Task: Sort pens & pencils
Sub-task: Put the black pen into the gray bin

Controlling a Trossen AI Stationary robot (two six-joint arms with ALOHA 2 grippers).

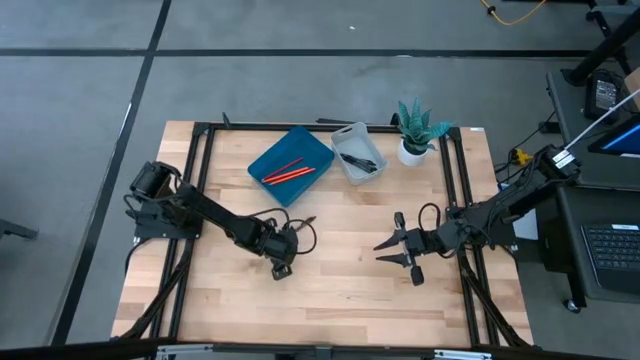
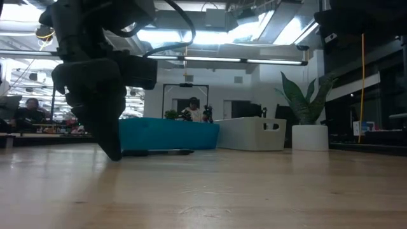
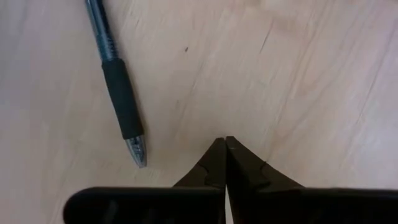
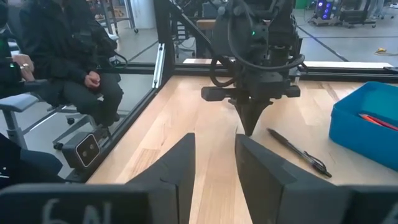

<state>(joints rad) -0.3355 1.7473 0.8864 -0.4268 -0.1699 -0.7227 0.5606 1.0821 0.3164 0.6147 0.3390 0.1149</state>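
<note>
A black pen point(image 3: 118, 87) lies flat on the wooden table point(image 1: 340, 290), just beside the left gripper point(image 3: 224, 144) and not touching it. In the left wrist view its long axis runs at a slant past the pinched fingertips, with the clear tip ending level with them and the rubber grip sleeve behind it. The right wrist view shows the same pen from the other side, its barrel angling away from the left gripper toward the blue tray point(image 1: 290, 165).

The left gripper's jaws are pressed together on nothing, tips down at the table. The high view hides most of the pen under the left arm, and the low view shows the pen beside the gripper's dark tip meeting the wood.

Red pencils point(image 1: 289, 172) lie in the blue tray, well beyond the left gripper; more pens point(image 1: 358, 160) rest in the white bin point(image 1: 343, 134) beside it. The right gripper point(image 1: 388, 252) hovers well apart from the left, its fingers spread and empty
</note>
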